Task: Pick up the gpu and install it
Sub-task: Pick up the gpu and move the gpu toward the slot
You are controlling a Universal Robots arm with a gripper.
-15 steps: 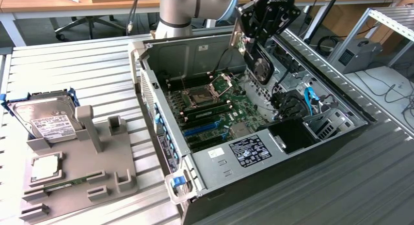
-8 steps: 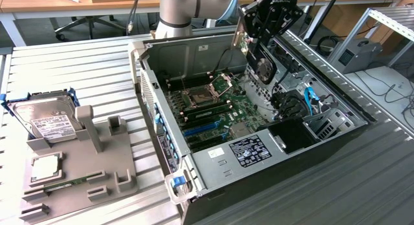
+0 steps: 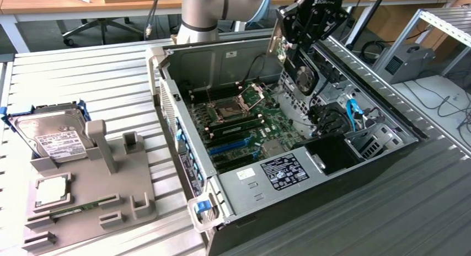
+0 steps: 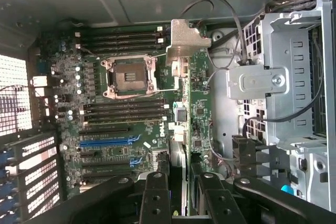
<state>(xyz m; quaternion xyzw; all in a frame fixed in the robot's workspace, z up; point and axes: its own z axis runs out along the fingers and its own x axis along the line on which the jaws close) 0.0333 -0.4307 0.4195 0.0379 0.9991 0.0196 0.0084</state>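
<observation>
Exterior view: gripper (image 3: 301, 38) clamped on the gpu (image 3: 304, 74), held above the open computer case (image 3: 167, 96). Card hanging just below the jaws, silver bracket (image 3: 279, 38) at one end. Wrist view: card edge-on between the fingers (image 4: 156, 198), seemingly crosswise to the blue expansion slot (image 4: 105, 141), which sits off to one side, farther down on the motherboard (image 4: 152, 132). Inside the case: empty CPU socket (image 4: 128, 77), power supply (image 3: 283, 170). Well aside of the jaws, grey fixture (image 3: 88, 212) holding a hard drive (image 3: 52, 137).
</observation>
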